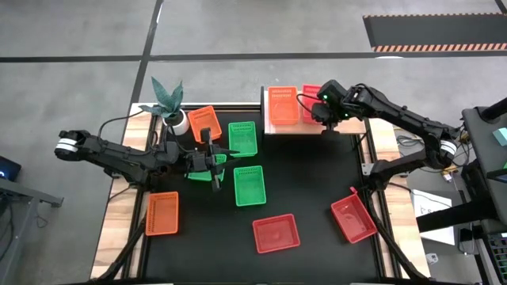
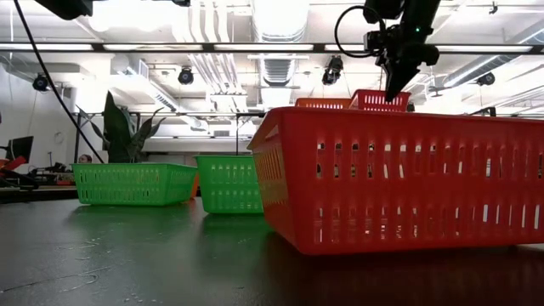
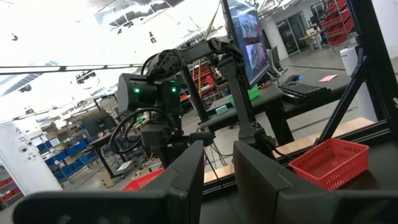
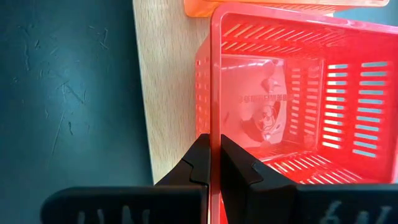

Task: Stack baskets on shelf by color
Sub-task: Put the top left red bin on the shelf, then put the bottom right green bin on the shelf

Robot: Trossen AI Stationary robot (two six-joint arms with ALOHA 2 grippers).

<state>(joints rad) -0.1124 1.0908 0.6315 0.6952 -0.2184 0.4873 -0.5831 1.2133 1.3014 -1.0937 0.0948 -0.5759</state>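
From above, the right gripper (image 1: 323, 112) sits at the shelf (image 1: 265, 99), on a red basket (image 1: 310, 96) that lies beside an orange basket (image 1: 282, 106) there; the left gripper (image 1: 212, 161) hovers over a green basket (image 1: 204, 173) mid-table, other baskets scattered around. At table level, a big red basket (image 2: 399, 178) fills the foreground, the right arm hanging above the shelf behind. The left wrist view shows its fingers (image 3: 186, 168) apart, holding nothing. The right wrist view shows its fingers (image 4: 200, 163) pinched on the basket's thin wall (image 4: 215, 93). These mesh baskets look light, slightly flexible and slick, so a rim pinch seems best
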